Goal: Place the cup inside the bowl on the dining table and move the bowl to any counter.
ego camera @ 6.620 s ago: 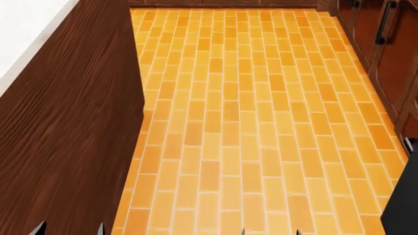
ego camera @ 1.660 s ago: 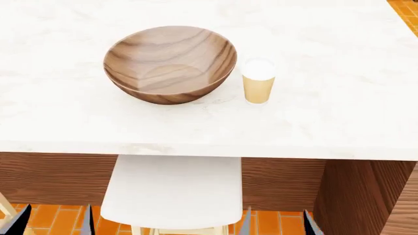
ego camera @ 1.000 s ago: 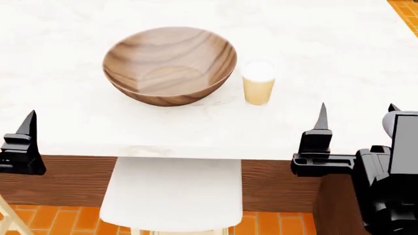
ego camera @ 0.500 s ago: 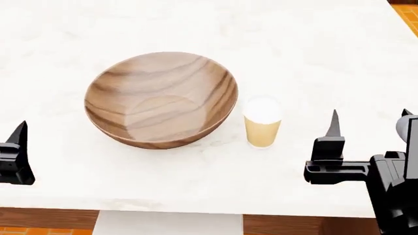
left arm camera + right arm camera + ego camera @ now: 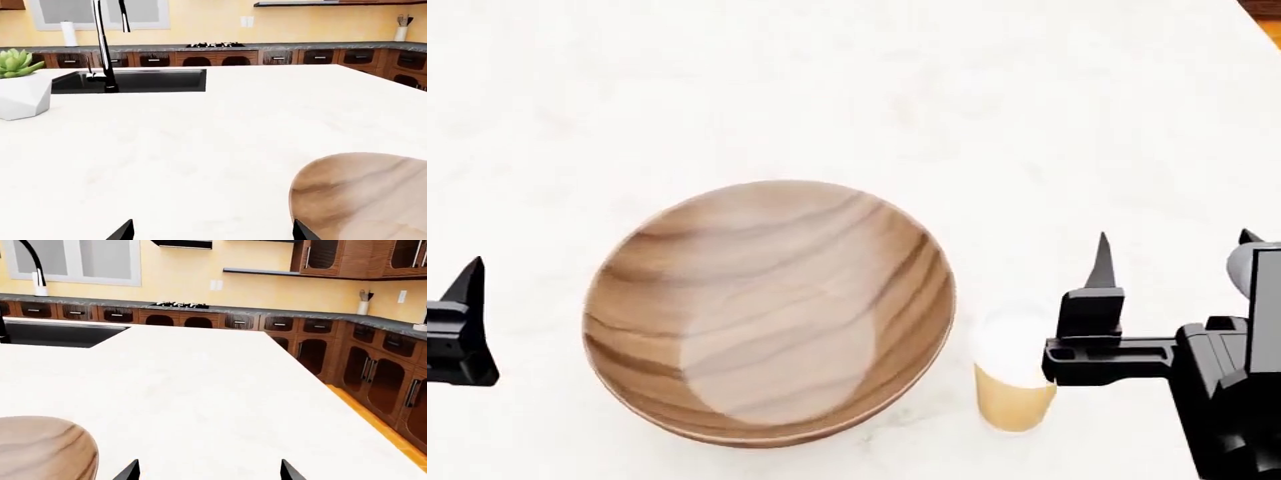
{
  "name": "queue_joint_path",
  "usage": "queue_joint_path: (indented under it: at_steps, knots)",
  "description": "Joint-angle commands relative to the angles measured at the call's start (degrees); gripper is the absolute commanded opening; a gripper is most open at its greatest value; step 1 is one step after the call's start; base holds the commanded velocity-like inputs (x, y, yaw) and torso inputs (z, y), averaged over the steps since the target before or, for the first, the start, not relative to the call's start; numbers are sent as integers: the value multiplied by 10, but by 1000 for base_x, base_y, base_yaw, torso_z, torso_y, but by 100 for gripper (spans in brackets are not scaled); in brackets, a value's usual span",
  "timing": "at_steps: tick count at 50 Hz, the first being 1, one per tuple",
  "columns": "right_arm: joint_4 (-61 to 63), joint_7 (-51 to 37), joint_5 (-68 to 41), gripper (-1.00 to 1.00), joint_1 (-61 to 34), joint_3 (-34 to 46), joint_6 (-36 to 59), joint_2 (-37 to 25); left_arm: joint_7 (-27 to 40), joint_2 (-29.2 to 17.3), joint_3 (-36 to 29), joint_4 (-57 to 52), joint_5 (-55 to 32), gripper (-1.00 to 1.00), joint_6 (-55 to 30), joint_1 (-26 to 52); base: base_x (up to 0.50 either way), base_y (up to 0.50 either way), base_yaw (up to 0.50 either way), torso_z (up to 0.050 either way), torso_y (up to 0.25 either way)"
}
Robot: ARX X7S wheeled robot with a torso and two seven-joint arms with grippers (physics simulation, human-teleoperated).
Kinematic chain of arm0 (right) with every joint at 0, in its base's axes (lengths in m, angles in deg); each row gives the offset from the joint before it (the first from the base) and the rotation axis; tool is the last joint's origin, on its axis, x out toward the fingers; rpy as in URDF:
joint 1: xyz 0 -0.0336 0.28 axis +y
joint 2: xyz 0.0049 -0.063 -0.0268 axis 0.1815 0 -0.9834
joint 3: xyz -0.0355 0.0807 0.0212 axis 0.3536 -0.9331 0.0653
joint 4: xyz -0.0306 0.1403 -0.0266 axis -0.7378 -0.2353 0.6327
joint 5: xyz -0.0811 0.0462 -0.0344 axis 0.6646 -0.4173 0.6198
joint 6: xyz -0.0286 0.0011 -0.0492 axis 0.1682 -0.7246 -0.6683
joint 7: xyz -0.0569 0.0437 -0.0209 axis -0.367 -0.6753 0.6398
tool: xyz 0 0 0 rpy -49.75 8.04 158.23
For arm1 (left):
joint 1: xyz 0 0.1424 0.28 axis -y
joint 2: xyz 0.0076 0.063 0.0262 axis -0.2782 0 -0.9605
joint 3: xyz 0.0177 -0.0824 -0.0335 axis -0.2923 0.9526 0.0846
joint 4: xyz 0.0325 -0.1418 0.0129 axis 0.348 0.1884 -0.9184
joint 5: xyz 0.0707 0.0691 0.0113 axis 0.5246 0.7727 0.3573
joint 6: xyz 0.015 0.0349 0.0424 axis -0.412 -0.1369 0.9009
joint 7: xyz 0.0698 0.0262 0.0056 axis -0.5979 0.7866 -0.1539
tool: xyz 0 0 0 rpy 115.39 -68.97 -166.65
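Note:
The wooden bowl [image 5: 767, 315] sits on the white dining table [image 5: 827, 90], empty. The tan cup [image 5: 1009, 388] with a white lid stands upright just right of it, apart from the rim. My right gripper [image 5: 1172, 242] is open, and its left finger's base overlaps the cup's right side in the head view. Only one finger [image 5: 462, 318] of the left arm shows there, left of the bowl. The left gripper [image 5: 212, 231] is open over bare tabletop with the bowl [image 5: 363, 195] beside it. The right gripper [image 5: 210, 471] is open and empty, and the bowl [image 5: 40, 450] lies to one side. A dark counter [image 5: 200, 309] runs along the yellow wall.
A black sink [image 5: 133, 81] with a tall faucet [image 5: 102, 45] is set into the far tabletop. A white planter [image 5: 23, 92] stands near it. A stove [image 5: 213, 45] sits on the back counter. Wooden cabinets [image 5: 377, 375] and orange floor [image 5: 373, 427] lie beyond the table's edge.
The head view has moved forward over the table, so bowl and cup sit lower and larger in frame. The cup now lies beside my right gripper's left finger. Both grippers stay open.

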Motion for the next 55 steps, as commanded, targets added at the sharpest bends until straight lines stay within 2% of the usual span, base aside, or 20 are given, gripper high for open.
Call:
queue_joint_path:
  at_steps: [1, 15, 30, 55]
  knots:
    - [-3, 1, -1, 100, 1, 1, -3, 1, -6, -3, 1, 2, -3, 100, 4, -4, 332, 0, 0, 0, 0]
    - [8, 3, -16, 100, 3, 3, 7, 0, -6, -2, -1, 7, 0, 100, 12, -7, 169, 0, 0, 0, 1]
    - [31, 90, -77, 100, 57, 32, 28, -29, -9, -5, -1, 8, -1, 100, 16, -14, 0, 0, 0, 0, 0]
    - [0, 97, -55, 100, 62, 80, 48, -31, -11, -7, 1, 9, -3, 100, 24, -25, 0, 0, 0, 0, 0]
